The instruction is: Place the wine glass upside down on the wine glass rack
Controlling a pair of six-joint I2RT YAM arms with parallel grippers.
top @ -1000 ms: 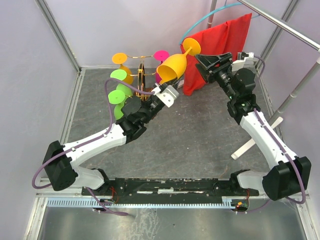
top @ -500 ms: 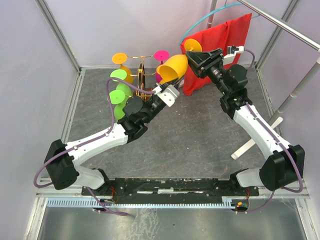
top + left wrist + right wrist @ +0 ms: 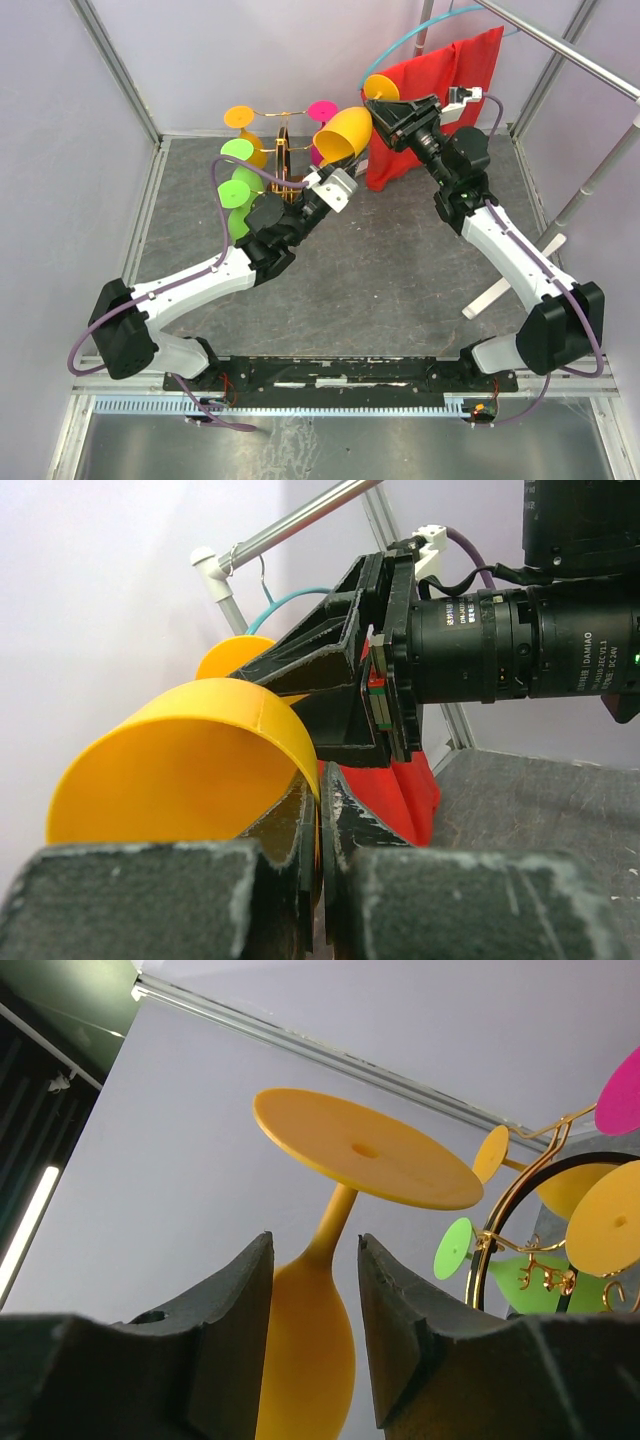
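- The left gripper (image 3: 320, 792) was clamped on the rim of the orange wine glass (image 3: 346, 131), pinching the bowl wall between its fingers.
- The glass hung tilted in the air just right of the wine glass rack (image 3: 283, 150), mouth down-left, foot up-right against the red cloth (image 3: 445, 85). It was not on the rack.
- A second earlier the right gripper (image 3: 315, 1250) stood clear to the right of the foot. It had since slid in and now straddled the stem.
- Its fingers (image 3: 235, 1300) were spread, with a gap showing on each side of the glass.
- The glass itself had stayed in about the same place.
- Green (image 3: 236, 187), pink (image 3: 322, 110) and orange glasses (image 3: 240, 117) hung on the rack as before.
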